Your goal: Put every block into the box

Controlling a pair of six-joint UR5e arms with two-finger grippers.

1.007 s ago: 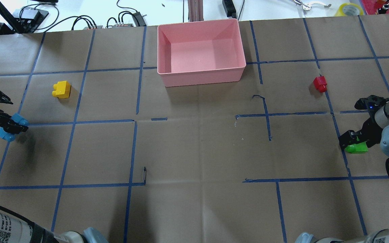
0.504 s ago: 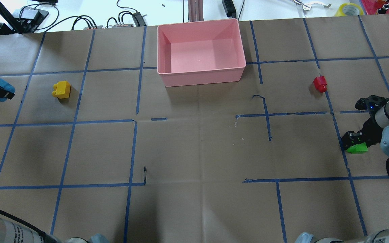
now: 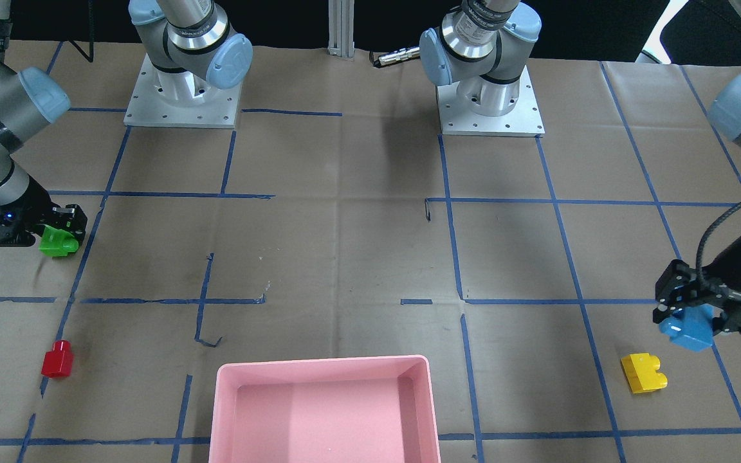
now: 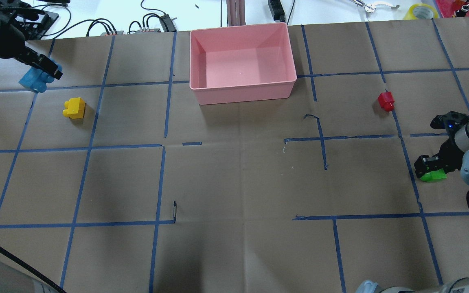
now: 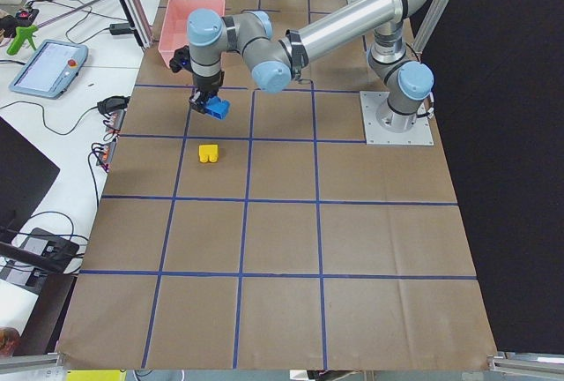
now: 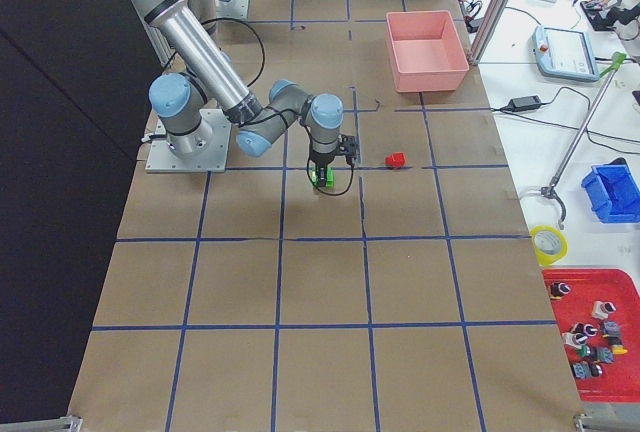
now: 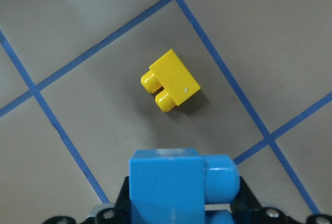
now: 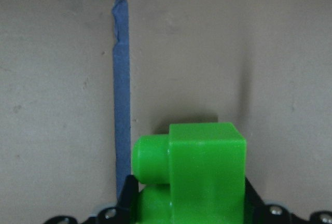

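Since half a second ago, the left gripper (image 4: pixel 40 75) has carried the light blue block (image 4: pixel 31 82) away from the robot, and it now hangs above the surface (image 4: pixel 234 183), well out on the left side of the box (image 4: pixel 242 86). Its fingers are clenched on the block, which the wrist view shows held clear of the surface with its studs to one side. The yellow block (image 4: pixel 74 108) lies on the surface just beside that spot, a little nearer to the box and to the robot.

On the box's right side, the right gripper (image 4: pixel 430 170) has barely shifted. Its fingers grasp the green block (image 4: pixel 434 176) low at the surface, and we cannot tell whether the block is lifted off it. That spot is well apart from the box and nearer the robot than the box is. The red block (image 4: pixel 386 101) lies loose between the green block and the box, closer to the green one. All four blocks are outside the box.
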